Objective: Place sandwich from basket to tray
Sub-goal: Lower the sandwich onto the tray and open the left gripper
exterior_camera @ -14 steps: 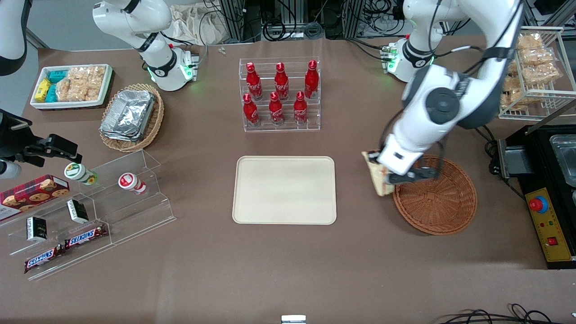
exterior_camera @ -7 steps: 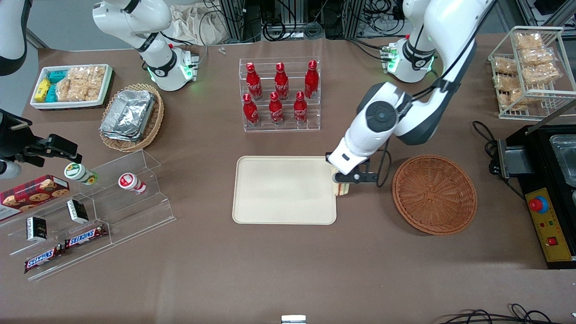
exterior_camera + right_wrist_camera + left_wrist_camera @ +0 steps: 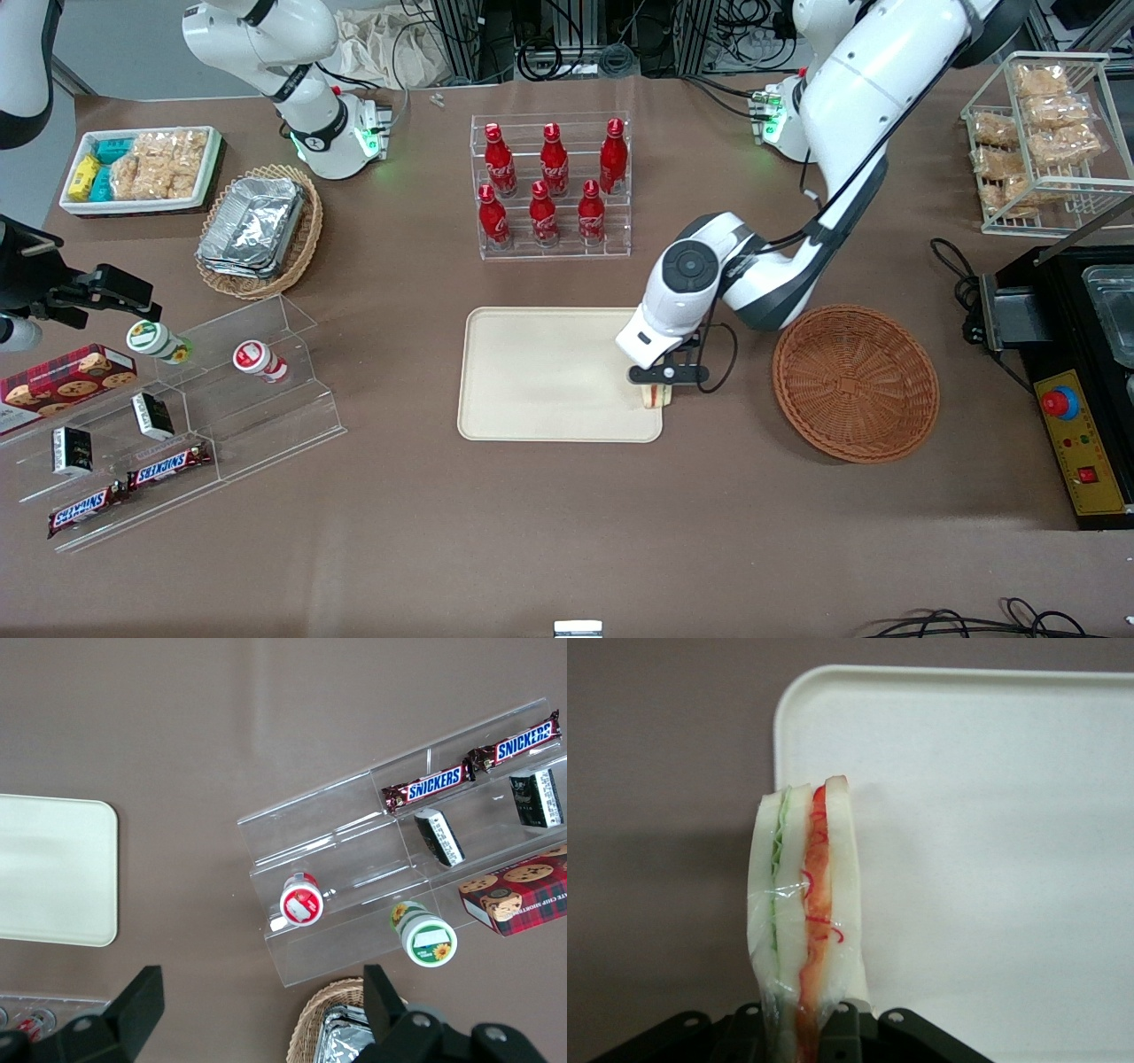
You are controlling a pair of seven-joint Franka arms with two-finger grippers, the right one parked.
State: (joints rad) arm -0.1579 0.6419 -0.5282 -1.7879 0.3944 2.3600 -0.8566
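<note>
one sandwich [image 3: 804,904] in gripper [image 3: 656,386] over one tray [image 3: 532,372]

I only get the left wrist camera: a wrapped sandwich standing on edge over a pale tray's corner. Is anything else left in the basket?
Observer: No. The front view shows the basket with nothing in it.
Operator: What else is near the tray?
Observer: A rack of red bottles, farther from the front camera than the tray.
Operator: Which tray edge am I over?
Observer: The one nearest the basket. There the gripper is shut on the sandwich.
</note>
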